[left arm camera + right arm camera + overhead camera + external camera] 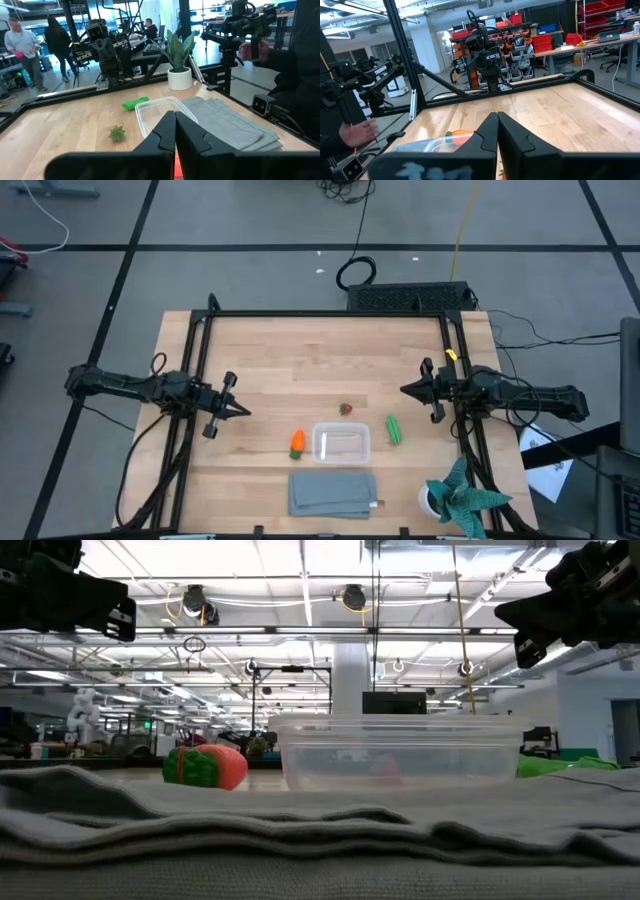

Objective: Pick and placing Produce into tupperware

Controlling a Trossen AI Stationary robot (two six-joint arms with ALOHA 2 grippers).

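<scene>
Risk: the small clear plastic rectangular tupperware (341, 443) is light and could skid if a finger clips its rim.

Count: one tub, empty. Three produce pieces beside it:
- orange carrot (297, 442) on the left-arm side
- green pod (393, 429) on the right-arm side
- dark reddish piece (346, 409) just behind

One grey folded cloth (333, 492) lies in front.

Left gripper (243, 410) and right gripper (405, 390) are both closed and empty, well away from the tub.

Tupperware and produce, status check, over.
Left claw and right claw shut, empty, raised at table sides. Tupperware empty; carrot, pod, reddish piece outside it. Grey cloth alongside, not blocking.
</scene>
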